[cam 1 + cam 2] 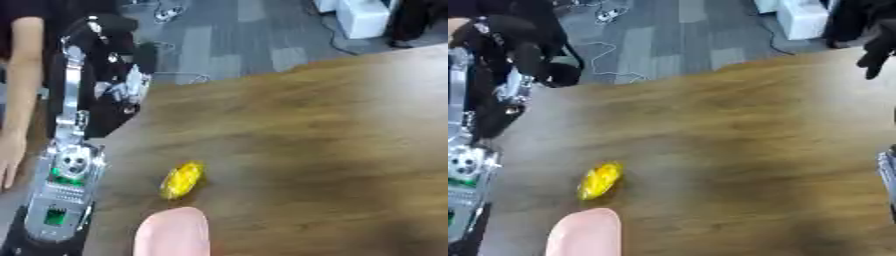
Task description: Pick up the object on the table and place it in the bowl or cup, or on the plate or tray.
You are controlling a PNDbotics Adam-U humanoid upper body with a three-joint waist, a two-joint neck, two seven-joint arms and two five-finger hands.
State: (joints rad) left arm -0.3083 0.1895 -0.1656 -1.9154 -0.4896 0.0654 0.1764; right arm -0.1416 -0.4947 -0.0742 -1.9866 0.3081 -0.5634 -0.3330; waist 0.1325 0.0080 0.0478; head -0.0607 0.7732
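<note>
We saw a wooden counter (pixel 332 150) lying askew across both views, with grey carpeted floor (pixel 227 45) beyond its far edge. A small yellow object (pixel 182 180), oval and glossy, lay on the counter toward the near left, by itself and touching nothing else. Just nearer than it, at the bottom edge, a pale pink rounded shape (pixel 172 234) rose into view; we could not tell what it was, and it stood close to the yellow object without touching it.

The left arm (pixel 66 165) came up along the left side, silver and black with green parts showing near its lower end. Its left robot hand (pixel 114 55) was raised over the counter's far left corner, well apart from the yellow object. The picture was blurred there, so we could not tell whether its fingers were straight or curled, and we saw nothing in it.

In the right eye view, a dark right robot hand (pixel 878 47) showed at the upper right edge, fingers pointing down and looking relaxed, with nothing held. A grey part of the right arm (pixel 888 172) showed lower on that edge.
</note>
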